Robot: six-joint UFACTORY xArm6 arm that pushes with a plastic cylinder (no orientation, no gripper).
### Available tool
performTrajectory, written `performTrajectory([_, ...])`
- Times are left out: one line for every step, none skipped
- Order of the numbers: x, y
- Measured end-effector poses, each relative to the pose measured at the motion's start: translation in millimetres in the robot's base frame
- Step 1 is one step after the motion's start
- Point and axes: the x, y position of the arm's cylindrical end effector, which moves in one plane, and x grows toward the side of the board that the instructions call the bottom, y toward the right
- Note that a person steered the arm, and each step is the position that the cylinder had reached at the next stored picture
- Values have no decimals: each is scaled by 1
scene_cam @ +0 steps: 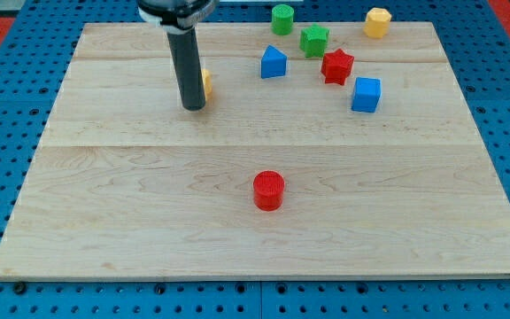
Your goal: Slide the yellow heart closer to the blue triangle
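The yellow heart [206, 83] is mostly hidden behind my rod; only a sliver shows at the rod's right side, in the board's upper middle-left. My tip [193, 107] rests on the board just left of and below the heart, touching or nearly touching it. The blue triangle [274, 62] sits to the heart's right, about a block's width and a half away, slightly nearer the view's top.
A green cylinder [282, 19] and green star [314, 40] lie near the top edge. A red star [336, 66] and blue cube [367, 94] sit to the triangle's right. A yellow hexagon [377, 22] is at top right. A red cylinder [268, 190] sits lower centre.
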Motion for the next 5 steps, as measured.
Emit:
performTrajectory([7, -32])
performTrajectory([-12, -65])
performTrajectory([-45, -60])
performTrajectory([-44, -10])
performTrajectory([-42, 24])
